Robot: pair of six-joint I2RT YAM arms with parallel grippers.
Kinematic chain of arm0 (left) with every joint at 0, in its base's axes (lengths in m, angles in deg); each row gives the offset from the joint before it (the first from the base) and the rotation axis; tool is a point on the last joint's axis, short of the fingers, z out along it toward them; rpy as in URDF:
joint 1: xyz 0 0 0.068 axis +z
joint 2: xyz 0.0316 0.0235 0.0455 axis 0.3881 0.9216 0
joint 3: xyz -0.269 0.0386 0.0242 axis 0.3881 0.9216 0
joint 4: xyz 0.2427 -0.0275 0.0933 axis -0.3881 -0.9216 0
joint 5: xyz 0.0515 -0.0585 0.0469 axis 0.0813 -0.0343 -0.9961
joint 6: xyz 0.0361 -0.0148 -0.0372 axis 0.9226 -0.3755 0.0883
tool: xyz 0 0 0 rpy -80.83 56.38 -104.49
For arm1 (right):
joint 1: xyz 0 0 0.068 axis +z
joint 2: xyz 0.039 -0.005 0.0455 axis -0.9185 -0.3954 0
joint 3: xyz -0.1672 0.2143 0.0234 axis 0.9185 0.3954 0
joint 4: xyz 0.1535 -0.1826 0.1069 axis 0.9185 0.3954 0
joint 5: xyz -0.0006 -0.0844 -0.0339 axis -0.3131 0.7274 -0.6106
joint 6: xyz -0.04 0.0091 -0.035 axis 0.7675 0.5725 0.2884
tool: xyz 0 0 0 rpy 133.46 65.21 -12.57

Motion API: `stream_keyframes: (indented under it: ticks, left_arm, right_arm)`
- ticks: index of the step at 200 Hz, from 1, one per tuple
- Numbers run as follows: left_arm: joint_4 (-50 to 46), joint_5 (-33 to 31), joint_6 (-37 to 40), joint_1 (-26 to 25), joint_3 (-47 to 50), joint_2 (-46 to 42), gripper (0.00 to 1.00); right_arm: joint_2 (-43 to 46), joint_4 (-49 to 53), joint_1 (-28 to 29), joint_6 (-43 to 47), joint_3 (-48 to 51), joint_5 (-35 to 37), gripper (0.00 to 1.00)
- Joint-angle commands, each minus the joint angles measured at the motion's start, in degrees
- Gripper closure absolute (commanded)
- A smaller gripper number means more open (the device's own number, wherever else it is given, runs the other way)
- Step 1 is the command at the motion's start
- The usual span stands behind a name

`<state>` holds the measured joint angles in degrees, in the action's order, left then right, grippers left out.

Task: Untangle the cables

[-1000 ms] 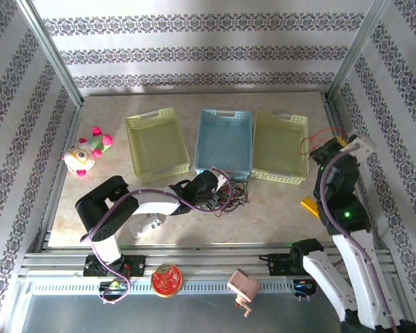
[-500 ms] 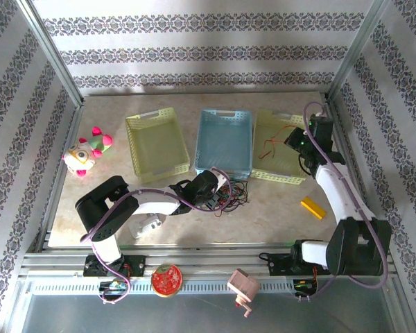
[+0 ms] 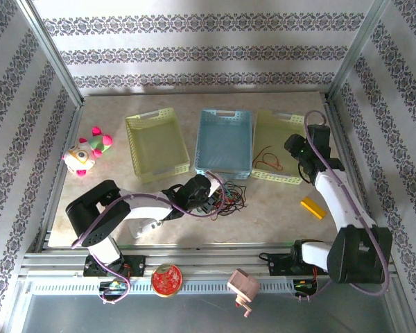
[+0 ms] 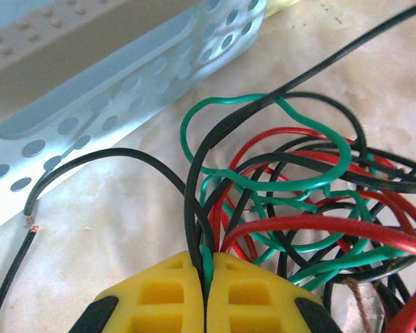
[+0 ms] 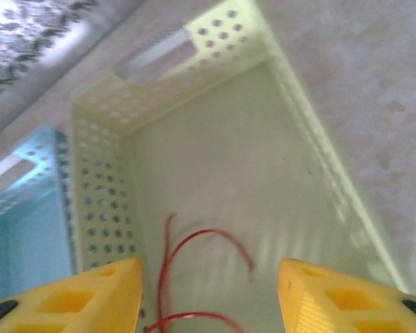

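The tangle of red, green and black cables (image 3: 227, 198) lies on the table in front of the blue basket (image 3: 225, 114). My left gripper (image 3: 209, 199) is at the tangle's left edge. In the left wrist view it (image 4: 206, 267) is shut on a green and a black cable, with the tangle (image 4: 298, 201) spreading beyond it. A single red cable (image 3: 267, 159) lies inside the right yellow basket (image 3: 281, 116). My right gripper (image 3: 292, 147) hovers over that basket, open. In the right wrist view the red cable (image 5: 194, 243) rests on the basket floor (image 5: 263, 173) below the open gripper (image 5: 209, 274).
An empty yellow basket (image 3: 152, 116) stands left of the blue one. A plush toy (image 3: 87, 151) sits at the far left and a yellow block (image 3: 313, 207) at the right. A red round object (image 3: 166, 279) and a wooden piece (image 3: 241, 286) rest on the front rail.
My right arm swung from the right side to over the right yellow basket; its red cable now lies loose inside. My left gripper pulled slightly leftward with the tangle.
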<state>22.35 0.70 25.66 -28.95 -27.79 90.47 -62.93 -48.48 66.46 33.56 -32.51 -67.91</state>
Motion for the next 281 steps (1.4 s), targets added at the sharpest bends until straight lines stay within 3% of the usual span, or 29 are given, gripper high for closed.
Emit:
stream_keyframes:
  ticks: [1,38,68,94,137,171,224,281]
  left_arm:
    - [4.44,2.19,-0.57,-0.60,1.32,-2.00,1.00]
    - [2.48,2.27,-2.42,-0.03,0.59,-2.90,1.00]
    - [2.56,2.49,-4.37,1.06,1.54,-3.93,0.88]
    - [3.61,5.11,-4.96,2.19,2.92,-6.09,0.75]
    - [3.05,5.94,-7.11,4.27,4.16,-9.32,0.65]
    - [1.84,8.21,-6.22,5.29,3.69,-11.08,0.64]
    - [-0.45,16.72,-2.32,5.38,1.88,-10.91,0.63]
    - [-0.96,19.57,-2.47,5.52,1.03,-10.57,0.62]
  right_arm:
    - [2.84,0.94,6.10,4.31,1.47,-3.84,0.45]
    - [3.37,-0.88,22.89,11.55,4.33,-22.30,0.46]
    - [2.60,-0.86,30.82,12.67,7.17,-27.72,0.48]
    - [2.83,-2.64,31.36,10.46,10.07,-29.38,0.51]
    - [9.47,-1.04,29.97,9.59,13.53,-23.68,0.52]
    - [12.51,1.27,30.69,10.87,14.62,-24.71,0.53]
    - [5.35,-0.11,32.84,11.51,13.88,-30.05,0.60]
    - [-0.35,-2.13,33.47,11.33,14.15,-34.39,0.64]
